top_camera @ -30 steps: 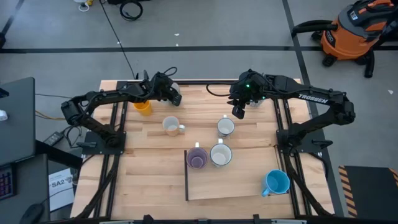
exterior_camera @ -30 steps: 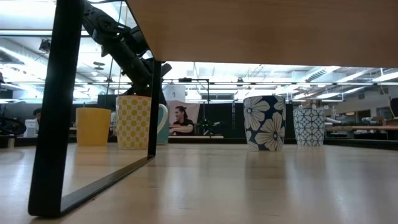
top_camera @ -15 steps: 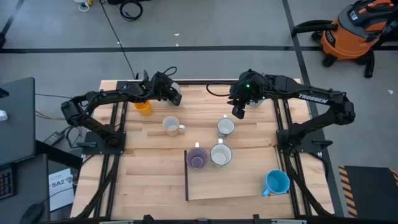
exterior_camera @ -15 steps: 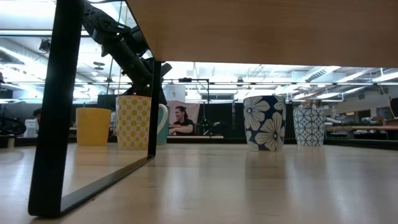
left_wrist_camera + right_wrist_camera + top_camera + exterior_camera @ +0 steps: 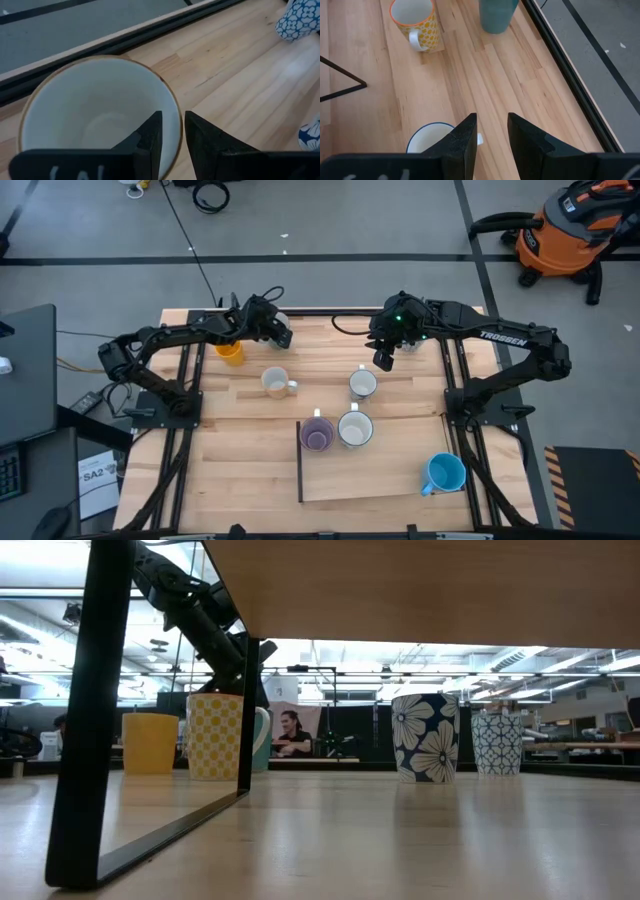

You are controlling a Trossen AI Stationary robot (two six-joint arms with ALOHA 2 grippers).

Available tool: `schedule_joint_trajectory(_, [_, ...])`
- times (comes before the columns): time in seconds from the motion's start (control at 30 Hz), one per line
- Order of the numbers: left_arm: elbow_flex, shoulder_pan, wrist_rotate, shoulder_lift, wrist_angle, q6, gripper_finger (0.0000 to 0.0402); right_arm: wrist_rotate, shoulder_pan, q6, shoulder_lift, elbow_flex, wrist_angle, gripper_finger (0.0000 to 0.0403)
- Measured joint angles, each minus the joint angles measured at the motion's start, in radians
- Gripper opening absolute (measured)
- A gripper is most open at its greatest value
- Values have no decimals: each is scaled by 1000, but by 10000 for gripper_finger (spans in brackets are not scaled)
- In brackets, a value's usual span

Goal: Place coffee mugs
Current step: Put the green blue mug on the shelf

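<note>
A teal mug [image 5: 497,12], pale inside [image 5: 95,110], stands upright on the table near its far edge. My left gripper [image 5: 173,117] [image 5: 280,332] is open over its rim, slanting down. Toward the far right my right gripper [image 5: 383,360] [image 5: 492,117] hangs open and empty above a blue-rimmed floral mug [image 5: 363,383]. On the bare table stand an orange mug [image 5: 230,352] and a yellow-patterned mug [image 5: 275,382]. A purple mug [image 5: 318,433] and a white mug [image 5: 354,428] stand on the low wooden shelf [image 5: 380,475]. A blue mug [image 5: 443,473] lies at the near right. My left gripper straddles the teal mug's rim [image 5: 176,131], one finger [image 5: 150,137] inside the mug and the other [image 5: 202,140] outside it. It comes slanting down from the table's left. Whether either finger touches the wall I cannot tell. The mug stands on the table.
The shelf's black metal frame [image 5: 95,710] stands at its left end. A second blue-patterned mug [image 5: 497,743] shows in the low view. Bare wood lies between the mugs and along the near left. A person [image 5: 292,735] sits in the room beyond the table.
</note>
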Motion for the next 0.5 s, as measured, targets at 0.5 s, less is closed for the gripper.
schedule_joint_trajectory(0.5, [31, 34, 12, -23, 168, 177, 89, 0, 0, 0, 0, 0, 0, 115])
